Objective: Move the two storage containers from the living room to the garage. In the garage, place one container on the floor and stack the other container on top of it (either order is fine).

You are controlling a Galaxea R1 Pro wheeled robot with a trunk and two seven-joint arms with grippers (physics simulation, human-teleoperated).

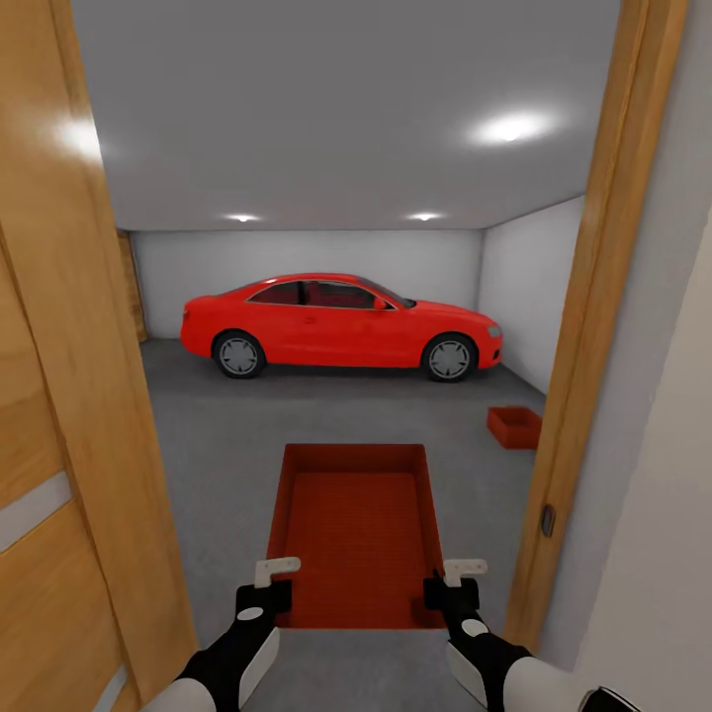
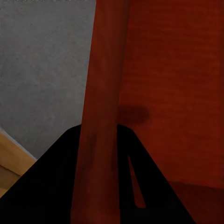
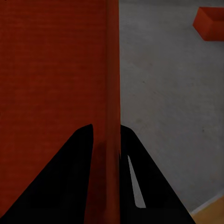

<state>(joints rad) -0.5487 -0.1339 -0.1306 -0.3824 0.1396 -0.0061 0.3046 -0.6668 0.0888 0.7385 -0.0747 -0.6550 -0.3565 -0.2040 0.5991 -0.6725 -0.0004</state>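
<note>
I hold one orange-red storage container level in front of me, over the garage's dark grey floor. My left gripper is shut on its left wall near the close corner. On the right wall, my right gripper is shut the same way. The left wrist view has the dark fingers clamped across the thin wall. In the right wrist view the fingers pinch the wall as well. The second storage container rests on the floor ahead at the right, near the white wall.
I stand in a doorway: an orange-wood door with pale stripes close on the left, a wooden frame post close on the right. A red car is parked across the far side of the garage. Open concrete lies between it and me.
</note>
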